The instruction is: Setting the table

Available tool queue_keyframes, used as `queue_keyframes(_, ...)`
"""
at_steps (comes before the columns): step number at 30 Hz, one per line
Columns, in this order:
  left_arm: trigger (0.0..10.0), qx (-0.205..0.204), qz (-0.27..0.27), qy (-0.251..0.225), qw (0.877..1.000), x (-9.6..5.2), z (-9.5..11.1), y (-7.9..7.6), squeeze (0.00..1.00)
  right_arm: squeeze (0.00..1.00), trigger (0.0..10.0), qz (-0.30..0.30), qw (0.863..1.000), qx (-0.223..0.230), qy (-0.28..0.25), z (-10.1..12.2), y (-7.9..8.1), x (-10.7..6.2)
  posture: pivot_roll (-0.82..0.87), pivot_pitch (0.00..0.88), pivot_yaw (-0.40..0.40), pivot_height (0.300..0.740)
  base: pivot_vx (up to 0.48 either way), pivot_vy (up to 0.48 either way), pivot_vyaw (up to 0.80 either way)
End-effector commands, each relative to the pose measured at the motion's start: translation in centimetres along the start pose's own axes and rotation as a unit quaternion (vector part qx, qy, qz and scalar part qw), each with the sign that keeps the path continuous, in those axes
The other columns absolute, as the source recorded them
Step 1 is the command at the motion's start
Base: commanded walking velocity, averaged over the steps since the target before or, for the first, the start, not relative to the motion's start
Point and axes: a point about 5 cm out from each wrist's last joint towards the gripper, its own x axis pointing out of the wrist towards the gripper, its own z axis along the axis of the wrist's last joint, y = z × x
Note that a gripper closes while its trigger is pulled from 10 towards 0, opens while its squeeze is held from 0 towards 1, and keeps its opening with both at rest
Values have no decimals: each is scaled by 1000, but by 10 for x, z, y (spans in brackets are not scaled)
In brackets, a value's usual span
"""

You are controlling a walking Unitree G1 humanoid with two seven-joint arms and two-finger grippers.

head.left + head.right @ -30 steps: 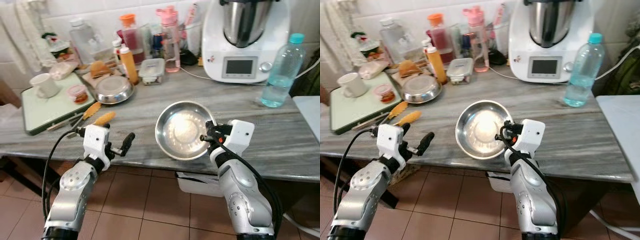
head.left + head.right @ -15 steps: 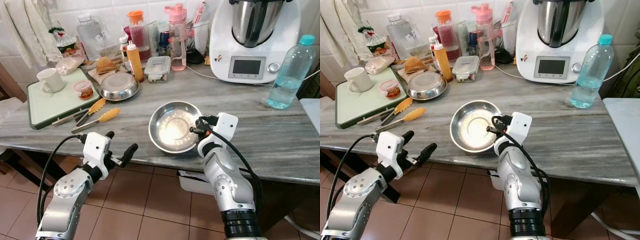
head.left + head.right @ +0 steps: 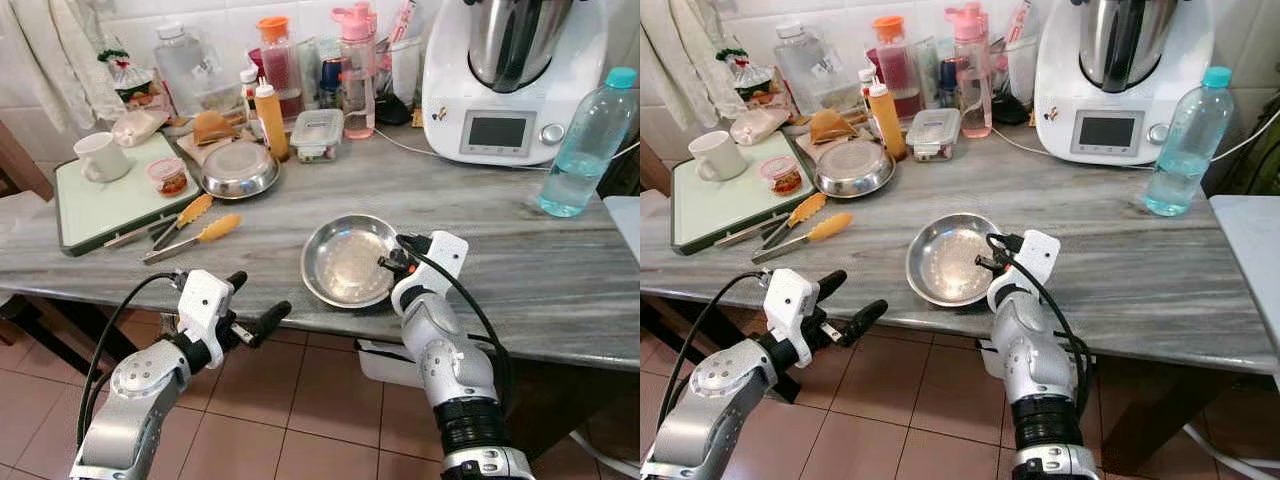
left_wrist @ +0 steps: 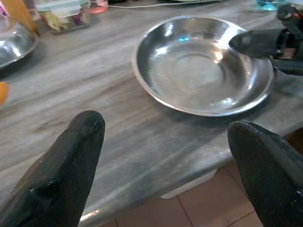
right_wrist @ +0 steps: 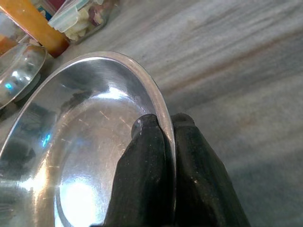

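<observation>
Steel bowl (image 3: 346,262) is held tilted, low over the marble bench (image 3: 560,270), near the front edge. Your right gripper (image 5: 161,130) has its fingers (image 5: 142,165) closed on the bowl's rim, one inside, one outside, pinching thin metal. The bowl's body lies to the left of those fingers.

Left gripper (image 4: 165,156): fingers spread wide, nothing between them, hanging off the front edge above bench level. Bowl is ahead of its fingertips, well apart.

Beyond the bowl: yellow-handled tongs (image 3: 190,238), a green tray (image 3: 100,205) with a white mug (image 3: 98,158), a second steel dish (image 3: 238,170), sauce bottle (image 3: 269,120), a kitchen machine (image 3: 515,75), water bottle (image 3: 583,142).

Risks, as judged:
- One-sided rim pinch on slick steel; the bowl may swing or slip out as you lower it.
- Dragging it could carry it off the front edge to the tile floor.
- Left fingers may clip the bench edge if lowered straight.
</observation>
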Motion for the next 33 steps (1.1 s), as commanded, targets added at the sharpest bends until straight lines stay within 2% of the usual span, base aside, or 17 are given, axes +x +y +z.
queue_keyframes(1, 10000, 8, -7, 2, 1000, -3, 2, -1, 0, 0, 10000, 15, 1000, 14, -2, 3, 18, 5, -1, 10, 116, 740, 0, 0, 0)
queue_keyframes(6, 10000, 7, -15, 6, 1000, -3, 2, -3, 0, 0, 10000, 16, 1000, 25, 5, 2, 22, 13, 1, 8, 117, 740, 0, 0, 0)
queue_keyframes(20, 10000, 5, -23, 8, 1000, -1, 1, -6, 0, 0, 10000, 32, 999, 37, 20, -3, 35, 18, -1, 2, 116, 740, 0, 0, 0)
queue_keyframes(21, 10000, 4, -24, 9, 1000, 0, 1, -6, 0, 1000, 10000, 35, 998, 39, 22, -5, 37, 18, -3, 0, 116, 740, 0, 0, 0)
queue_keyframes(29, 10000, 2, -29, 9, 1000, 2, 0, -7, 0, 1000, 10000, 41, 998, 42, 38, -11, 40, 18, -12, 1, 118, 740, 0, 0, 0)
queue_keyframes(33, 10000, 2, -32, 9, 999, 5, 0, -8, 0, 1000, 10000, 53, 998, 10, 40, -14, 39, 18, -16, 0, 120, 740, 0, 0, 0)
